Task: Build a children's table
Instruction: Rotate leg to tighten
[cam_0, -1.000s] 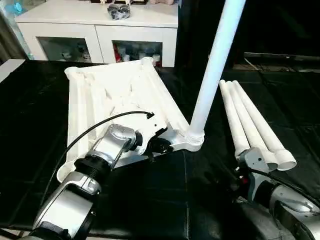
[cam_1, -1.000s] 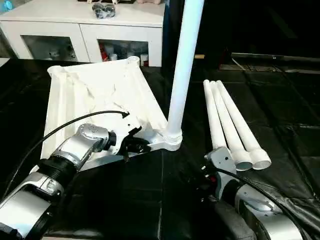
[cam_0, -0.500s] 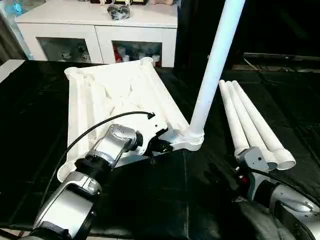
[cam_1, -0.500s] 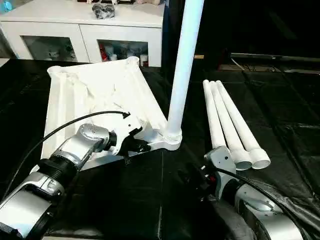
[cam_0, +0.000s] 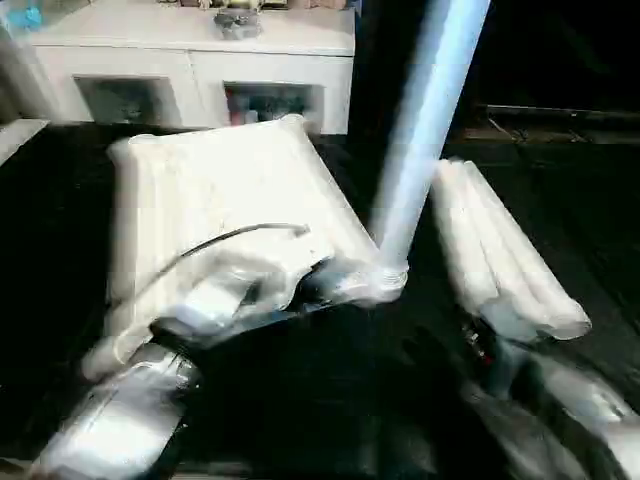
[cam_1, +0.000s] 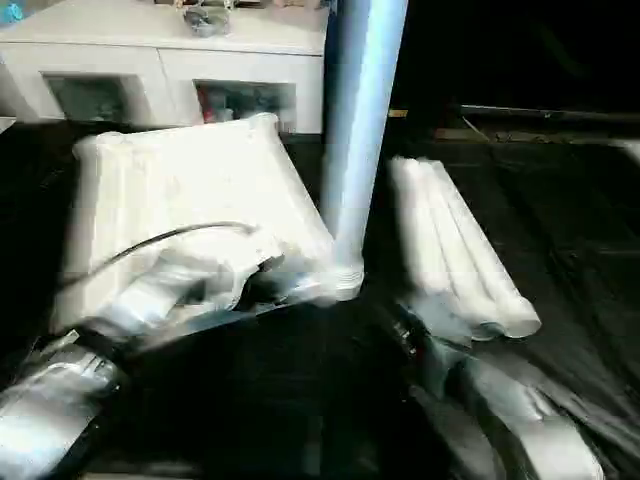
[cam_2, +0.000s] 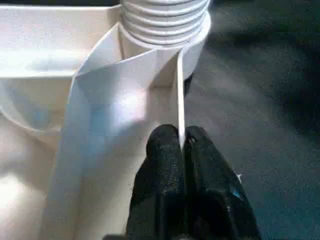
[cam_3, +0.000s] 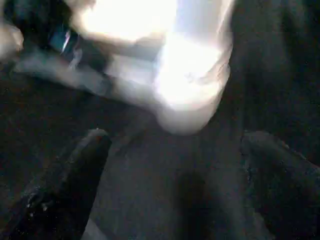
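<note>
The children's table top (cam_0: 230, 190) lies upside down on the black cover, ribbed side up. One white leg (cam_0: 425, 130) stands upright in its near corner socket (cam_0: 385, 280). My left gripper (cam_2: 180, 137) is shut on the thin rim wall (cam_2: 179, 90) of the top, just short of that socket's ribbed collar (cam_2: 165, 20). Three loose legs (cam_0: 500, 260) lie side by side to the right. My right gripper (cam_3: 177, 145) is open low over the cover, its fingers (cam_3: 90, 150) spread wide and facing the socket corner (cam_3: 192, 85).
A white cabinet (cam_0: 190, 60) with glass doors stands behind the work, small items on its top. Black sheeting (cam_0: 330, 400) covers the surface around the parts. My silver forearms (cam_0: 130, 420) fill the near corners.
The left gripper's fingers have closed fully onto the rim wall. The whole picture now smears and shifts slightly, so the camera is moving; the legs lie as before.
</note>
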